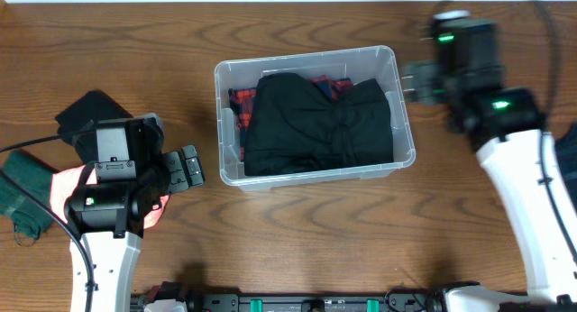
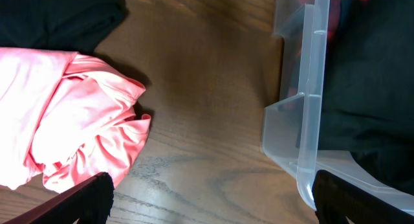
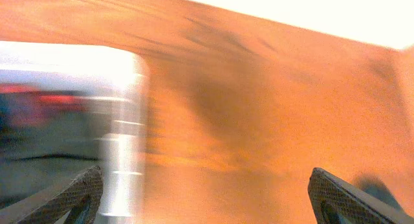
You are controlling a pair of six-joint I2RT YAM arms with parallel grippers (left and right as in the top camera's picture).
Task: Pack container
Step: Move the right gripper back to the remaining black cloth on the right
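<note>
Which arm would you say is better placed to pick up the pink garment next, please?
Left. The left gripper is open right beside the pink garment, left of the container. The right gripper, also open, is on the container's far side from the garment.

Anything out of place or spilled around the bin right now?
Nothing spilled or damaged. The container sits slightly skewed, with a black garment bunched over a red plaid garment. A crumpled pink garment lies outside, to its left.
</note>
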